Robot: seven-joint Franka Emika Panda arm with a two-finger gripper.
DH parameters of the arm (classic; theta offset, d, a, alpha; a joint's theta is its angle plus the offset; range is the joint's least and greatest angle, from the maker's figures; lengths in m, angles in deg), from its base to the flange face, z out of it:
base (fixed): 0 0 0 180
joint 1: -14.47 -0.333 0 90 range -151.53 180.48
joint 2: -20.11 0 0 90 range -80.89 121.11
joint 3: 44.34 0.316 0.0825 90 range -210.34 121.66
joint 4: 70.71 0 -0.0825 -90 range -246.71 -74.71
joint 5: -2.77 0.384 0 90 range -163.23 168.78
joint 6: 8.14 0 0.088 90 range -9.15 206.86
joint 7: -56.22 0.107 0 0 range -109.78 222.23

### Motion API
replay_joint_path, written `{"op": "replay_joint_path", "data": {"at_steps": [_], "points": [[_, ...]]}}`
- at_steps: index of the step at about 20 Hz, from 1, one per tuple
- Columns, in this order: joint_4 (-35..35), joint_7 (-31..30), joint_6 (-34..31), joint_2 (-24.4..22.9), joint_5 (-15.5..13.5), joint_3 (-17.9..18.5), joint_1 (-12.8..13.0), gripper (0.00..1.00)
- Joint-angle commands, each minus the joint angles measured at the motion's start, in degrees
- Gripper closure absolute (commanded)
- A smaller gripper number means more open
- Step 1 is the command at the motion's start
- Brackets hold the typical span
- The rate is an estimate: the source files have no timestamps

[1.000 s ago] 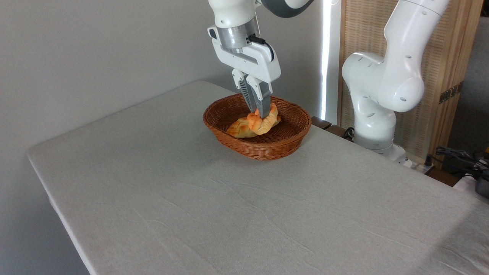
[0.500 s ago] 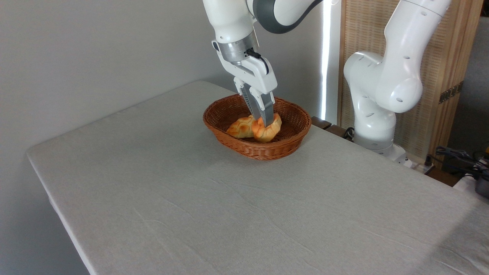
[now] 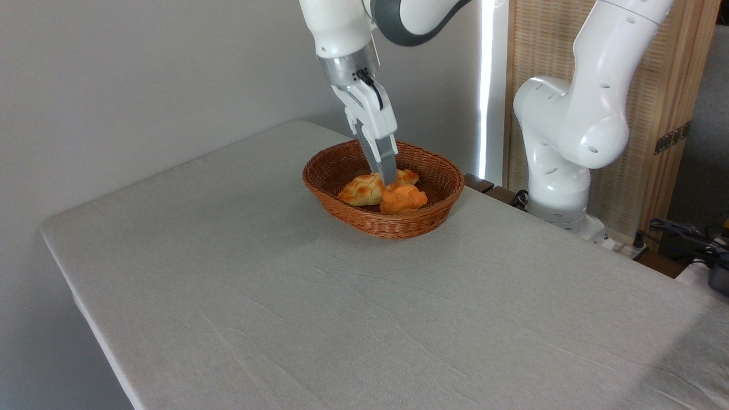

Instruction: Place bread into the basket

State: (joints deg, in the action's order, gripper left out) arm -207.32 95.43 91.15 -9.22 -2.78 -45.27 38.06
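Bun (image 3: 402,199) down inside wicker basket (image 3: 433,219), at the near-right of the basket floor, knotted top up, touching braided loaf (image 3: 364,189) lying just left of it. Gripper (image 3: 389,179) tilted, tips low within the basket, just above and slightly behind-left of the bun, close against it. Viewed edge-on, so cannot tell how far apart the fingers are, but no hold remaining on the bun; bun looks settled on the weave. Placement judged essentially done. Next move turns on clearance: bun just below and front-right of tips, so straight up-and-back exit, clear of rim. Rest of desk (image 3: 319,319) bare cloth.
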Motion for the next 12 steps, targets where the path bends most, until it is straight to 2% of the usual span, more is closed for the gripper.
{"op": "replay_joint_path", "data": {"at_steps": [1, 3, 6, 7, 9, 12], "points": [[12.56, -0.09, -0.85, 4.0, -0.77, 6.71, -0.12, 0.0], [21.35, -2.02, -2.96, 8.22, -0.51, 7.96, -0.03, 0.0], [28.5, -3.79, -3.14, 13.06, 0.37, 11.73, -0.12, 0.0], [29.82, -3.79, -2.53, 14.55, 0.8, 12.26, -0.12, 0.0], [30.45, -3.61, -0.26, 16.49, 3.52, 12.8, -0.47, 0.0], [30.45, -3.79, 3.45, 19.48, 4.32, 10.79, -3.98, 0.0]]}}
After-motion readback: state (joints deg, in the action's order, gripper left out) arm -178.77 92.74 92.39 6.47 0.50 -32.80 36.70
